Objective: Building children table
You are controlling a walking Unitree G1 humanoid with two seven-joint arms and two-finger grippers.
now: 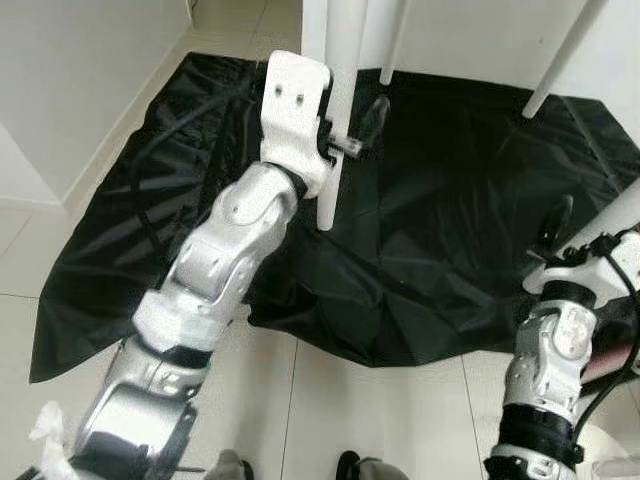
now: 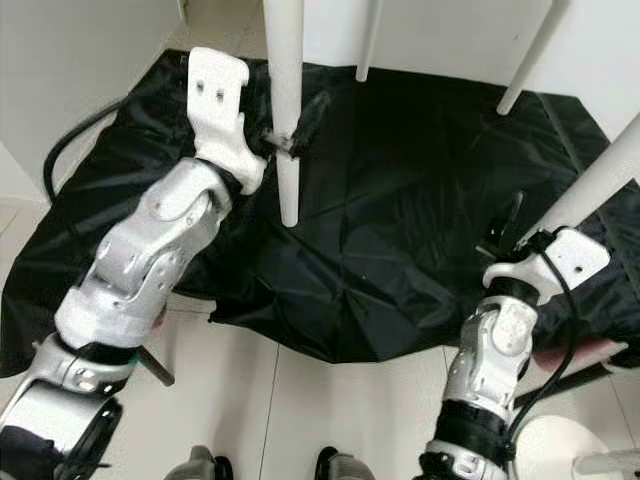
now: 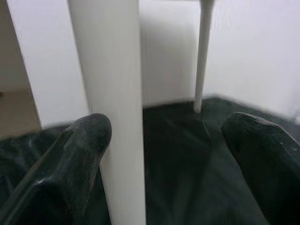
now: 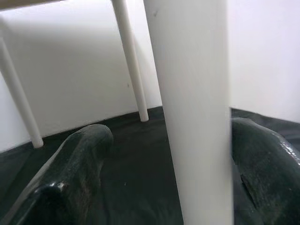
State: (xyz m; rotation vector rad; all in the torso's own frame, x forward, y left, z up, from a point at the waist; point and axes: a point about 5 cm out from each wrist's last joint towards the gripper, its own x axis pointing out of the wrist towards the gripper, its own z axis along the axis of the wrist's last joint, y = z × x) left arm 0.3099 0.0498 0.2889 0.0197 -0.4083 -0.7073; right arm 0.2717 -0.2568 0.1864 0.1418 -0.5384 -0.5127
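A white children's table stands upright on a black sheet (image 1: pixel 430 230). Its top is out of frame and its round white legs reach down. My left gripper (image 1: pixel 350 132) is open around the near-left leg (image 1: pixel 335 100). In the left wrist view one finger (image 3: pixel 89 140) rests against that leg (image 3: pixel 115 93) and the other stays well apart. My right gripper (image 2: pixel 520 228) is open around the near-right leg (image 2: pixel 600 180). In the right wrist view the leg (image 4: pixel 194 93) stands close to one finger (image 4: pixel 255 154), with a gap to the other.
Two far legs (image 1: pixel 395 40) (image 1: pixel 560 60) stand on the sheet near the white back wall. A white wall (image 1: pixel 70 80) runs along the left. Pale floor tiles (image 1: pixel 330 410) lie in front of the sheet. A white round object (image 2: pixel 555 450) sits low at the right.
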